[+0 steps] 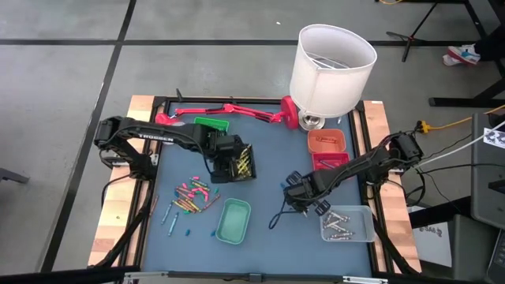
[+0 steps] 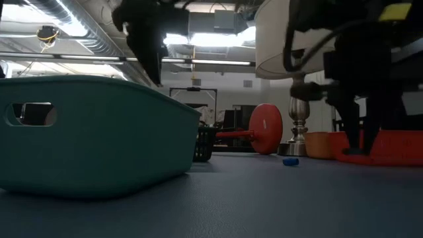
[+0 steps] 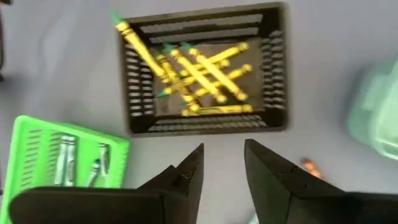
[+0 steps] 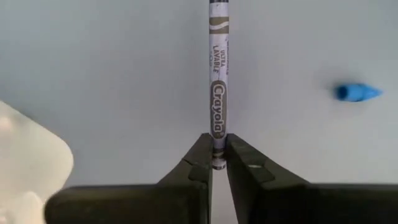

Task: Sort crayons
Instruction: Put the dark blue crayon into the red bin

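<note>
My right gripper (image 4: 219, 163) is shut on a silvery grey crayon (image 4: 218, 93). In the high view it (image 1: 298, 196) stands left of the clear tray (image 1: 347, 225) that holds grey crayons. My left gripper (image 3: 222, 168) is open with nothing between its fingers. It hangs above the black tray (image 3: 205, 68), in which yellow crayons (image 3: 199, 74) lie crossed. A loose pile of mixed crayons (image 1: 193, 196) lies on the mat at the near left. A blue crayon stub (image 4: 357, 93) lies close to my right gripper. My right gripper pinches one end of the grey crayon (image 4: 217, 146) between its two fingertips, coming from above and pointing down. The crayon sticks out sideways from the fingertips. Whether its far end rests on the mat, I cannot tell.
A green tray (image 3: 62, 162) sits by the black one. A teal tray (image 1: 234, 219) stands near the front edge, with orange (image 1: 326, 142) and red (image 1: 330, 160) trays at the right. A white-shaded lamp (image 1: 331, 67) and a red lamp (image 1: 237, 112) stand at the far edge.
</note>
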Motion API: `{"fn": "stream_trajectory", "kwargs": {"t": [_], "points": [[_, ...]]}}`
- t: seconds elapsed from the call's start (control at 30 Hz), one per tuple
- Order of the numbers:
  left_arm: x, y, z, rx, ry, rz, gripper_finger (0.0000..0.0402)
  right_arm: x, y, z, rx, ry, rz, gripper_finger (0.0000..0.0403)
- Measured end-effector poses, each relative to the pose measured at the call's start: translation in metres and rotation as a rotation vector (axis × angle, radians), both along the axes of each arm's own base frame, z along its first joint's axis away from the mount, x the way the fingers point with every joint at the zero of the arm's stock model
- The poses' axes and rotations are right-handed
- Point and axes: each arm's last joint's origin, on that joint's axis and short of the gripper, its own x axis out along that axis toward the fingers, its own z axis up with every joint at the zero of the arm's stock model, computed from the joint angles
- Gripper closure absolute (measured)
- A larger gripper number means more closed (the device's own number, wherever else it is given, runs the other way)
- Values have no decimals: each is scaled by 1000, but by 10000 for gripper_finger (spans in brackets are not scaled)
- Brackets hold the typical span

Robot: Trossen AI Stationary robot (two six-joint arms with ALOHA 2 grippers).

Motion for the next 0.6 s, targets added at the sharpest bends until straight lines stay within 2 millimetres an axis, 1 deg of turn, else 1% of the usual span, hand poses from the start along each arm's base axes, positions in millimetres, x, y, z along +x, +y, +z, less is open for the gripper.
{"fn": "stream_trajectory", "kwargs": {"t": [0.13,0.23,0.4,0.5,0.6], "points": [[-2,-14,3,-61,27,-53,302,5,2,14,-2,8,-3,371],[-5,-24,2,-113,54,-61,302,7,2,26,-8,25,-4,371],[-8,-41,1,-148,74,-56,302,8,3,47,-22,68,-30,370],[-9,-52,1,-156,76,-63,302,4,1,60,-28,88,-79,370],[-11,-61,1,-164,78,-65,302,-6,-2,73,-22,71,-121,370]]}}
